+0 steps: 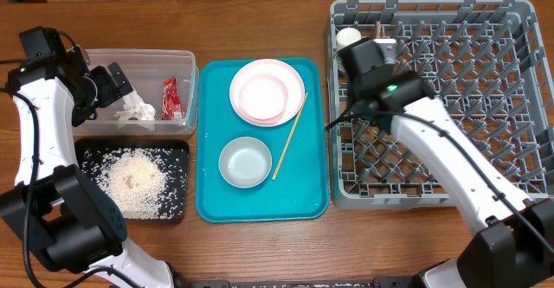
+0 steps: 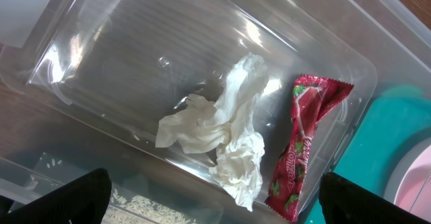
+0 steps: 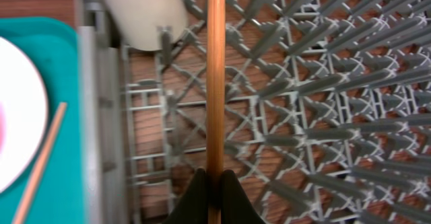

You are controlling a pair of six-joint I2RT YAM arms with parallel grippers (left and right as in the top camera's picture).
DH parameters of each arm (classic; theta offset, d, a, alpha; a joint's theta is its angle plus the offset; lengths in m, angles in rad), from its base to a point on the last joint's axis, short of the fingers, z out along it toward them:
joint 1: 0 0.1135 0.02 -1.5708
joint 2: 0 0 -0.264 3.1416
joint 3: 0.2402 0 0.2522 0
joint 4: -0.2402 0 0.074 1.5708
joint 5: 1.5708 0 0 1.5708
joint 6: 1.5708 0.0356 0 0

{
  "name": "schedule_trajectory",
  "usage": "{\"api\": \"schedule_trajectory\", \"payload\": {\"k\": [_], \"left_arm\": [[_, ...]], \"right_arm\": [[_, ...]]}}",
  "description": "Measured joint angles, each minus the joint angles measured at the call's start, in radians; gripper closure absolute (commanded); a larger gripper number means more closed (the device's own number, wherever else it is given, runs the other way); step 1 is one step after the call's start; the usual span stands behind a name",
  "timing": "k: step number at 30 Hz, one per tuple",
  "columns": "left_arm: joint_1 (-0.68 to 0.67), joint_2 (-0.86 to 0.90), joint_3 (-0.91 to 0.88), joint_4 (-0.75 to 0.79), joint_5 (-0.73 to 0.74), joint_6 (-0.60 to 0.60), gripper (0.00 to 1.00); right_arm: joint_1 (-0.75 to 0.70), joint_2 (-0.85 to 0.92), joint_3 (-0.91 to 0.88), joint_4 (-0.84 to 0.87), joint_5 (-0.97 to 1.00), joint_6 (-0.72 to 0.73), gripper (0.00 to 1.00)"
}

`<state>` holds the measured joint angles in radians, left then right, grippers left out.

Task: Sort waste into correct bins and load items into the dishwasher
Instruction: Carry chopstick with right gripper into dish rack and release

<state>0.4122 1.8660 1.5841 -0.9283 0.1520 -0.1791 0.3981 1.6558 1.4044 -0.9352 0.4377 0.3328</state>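
Overhead layout: clear tub [image 1: 143, 56] at far left, black tray [image 1: 177, 154] just in front of it, teal tray [image 1: 303, 193] in the middle, grey dish rack [image 1: 519, 106] on the right.
Left arm: left gripper [image 1: 119, 82] spread wide, holding nothing; it hovers over the clear tub.
Tub contents: crumpled white tissue [image 2: 222, 136] and red snack wrapper [image 2: 303, 143] side by side, with the wrapper on the teal tray's side.
Black tray load: loose rice grains [image 1: 130, 184] heaped on it.
Right arm: right gripper [image 3: 215, 183] pinching a wooden chopstick [image 3: 215, 69] above the dish rack's pegs.
Rack corner: white cup [image 1: 349, 37] sits at the far corner next to the teal tray.
Teal tray load: pink plate [image 1: 267, 91] at the far end, grey-white bowl [image 1: 245, 162] at the near end. A second chopstick [image 1: 290, 137] lies slanted beside them, its far tip just beside the plate rim.
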Motion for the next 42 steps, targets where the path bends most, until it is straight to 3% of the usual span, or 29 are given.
{"api": "schedule_trajectory", "payload": {"k": [10,32,42], "left_arm": [[0.000,0.000,0.000,0.000,0.000,0.000,0.00],[0.000,0.000,0.000,0.000,0.000,0.000,0.00],[0.000,0.000,0.000,0.000,0.000,0.000,0.00]], "right_arm": [[-0.108,0.000,0.000,-0.006,-0.100,-0.105,0.96],[-0.111,0.004,0.000,0.003,-0.180,-0.158,0.96],[-0.111,0.102,0.000,0.005,-0.180,-0.162,0.93]]}}
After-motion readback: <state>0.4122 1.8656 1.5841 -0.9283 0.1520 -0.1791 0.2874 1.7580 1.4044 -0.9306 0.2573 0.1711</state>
